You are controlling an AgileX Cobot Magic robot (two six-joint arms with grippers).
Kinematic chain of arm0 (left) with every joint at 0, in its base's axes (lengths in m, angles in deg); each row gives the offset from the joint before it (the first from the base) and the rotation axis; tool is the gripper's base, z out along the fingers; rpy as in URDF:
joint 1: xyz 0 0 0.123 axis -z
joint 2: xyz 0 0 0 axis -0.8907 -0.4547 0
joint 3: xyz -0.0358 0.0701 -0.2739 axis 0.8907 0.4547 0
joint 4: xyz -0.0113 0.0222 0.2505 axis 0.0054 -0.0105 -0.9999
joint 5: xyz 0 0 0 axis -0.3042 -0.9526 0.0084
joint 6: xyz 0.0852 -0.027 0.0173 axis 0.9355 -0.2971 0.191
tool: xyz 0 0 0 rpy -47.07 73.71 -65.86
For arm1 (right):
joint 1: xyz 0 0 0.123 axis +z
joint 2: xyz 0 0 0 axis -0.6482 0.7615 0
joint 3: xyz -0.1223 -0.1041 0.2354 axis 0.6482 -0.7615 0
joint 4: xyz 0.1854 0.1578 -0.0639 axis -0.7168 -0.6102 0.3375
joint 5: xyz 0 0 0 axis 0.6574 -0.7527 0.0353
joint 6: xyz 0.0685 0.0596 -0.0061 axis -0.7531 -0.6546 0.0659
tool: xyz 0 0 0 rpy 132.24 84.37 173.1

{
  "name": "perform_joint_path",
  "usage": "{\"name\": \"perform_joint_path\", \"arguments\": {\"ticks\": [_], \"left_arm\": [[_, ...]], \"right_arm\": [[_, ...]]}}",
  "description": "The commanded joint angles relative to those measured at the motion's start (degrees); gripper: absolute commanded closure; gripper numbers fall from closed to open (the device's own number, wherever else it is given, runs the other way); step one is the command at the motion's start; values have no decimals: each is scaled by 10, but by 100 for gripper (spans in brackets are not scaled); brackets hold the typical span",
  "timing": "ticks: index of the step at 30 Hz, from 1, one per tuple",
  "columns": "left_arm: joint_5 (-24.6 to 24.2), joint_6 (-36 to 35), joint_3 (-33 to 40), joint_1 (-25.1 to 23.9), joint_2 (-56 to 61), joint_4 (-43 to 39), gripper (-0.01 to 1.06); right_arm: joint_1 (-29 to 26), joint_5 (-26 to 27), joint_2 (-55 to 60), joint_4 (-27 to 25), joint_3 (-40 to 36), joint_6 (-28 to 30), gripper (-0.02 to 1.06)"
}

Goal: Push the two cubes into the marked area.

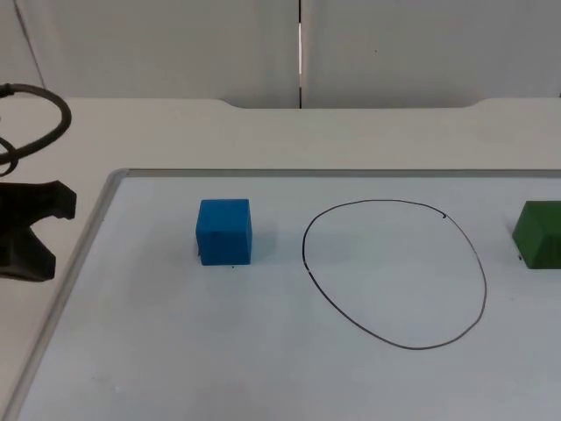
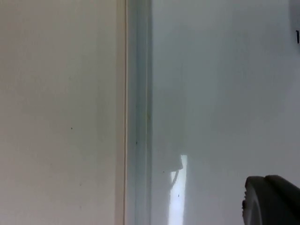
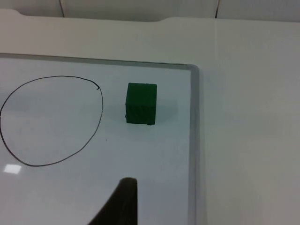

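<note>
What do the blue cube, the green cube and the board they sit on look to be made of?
Blue cube: matte and evenly coloured, with slightly soft edges; probably foam or painted wood. Green cube: the same dull finish, likely the same material. Board: glossy white whiteboard-like surface with a light glare patch, edged by a pale grey frame that looks like metal or plastic. The hand-drawn black oval looks like marker ink.

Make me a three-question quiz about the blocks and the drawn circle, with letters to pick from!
1. Where is the blue cube?
A. inside the circle
B. outside the circle, on the left arm's side
C. on top of the green cube

2. How many cubes are there?
A. one
B. two
C. four

3. Is the green cube in the drawn circle yet?
A. yes
B. no
C. half in

Answers:
1 B, it sits clear of the line.
2 B, one blue, one green.
3 B, it stands beside the line, near the whiteboard edge.
</note>
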Motion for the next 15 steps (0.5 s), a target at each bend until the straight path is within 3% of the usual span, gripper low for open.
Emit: {"name": "perform_joint_path", "arguments": {"ticks": [1, 11, 15], "left_arm": [[5, 5, -3, 2, 0, 21, 105], [21, -6, -3, 44, -5, 21, 105], [76, 8, -11, 114, -35, 31, 105]], "right_arm": [[-4, 5, 0, -2, -4, 4, -1], [-4, 5, 0, -4, -4, 4, -1], [-4, 5, 0, -4, -4, 4, -1]]}}
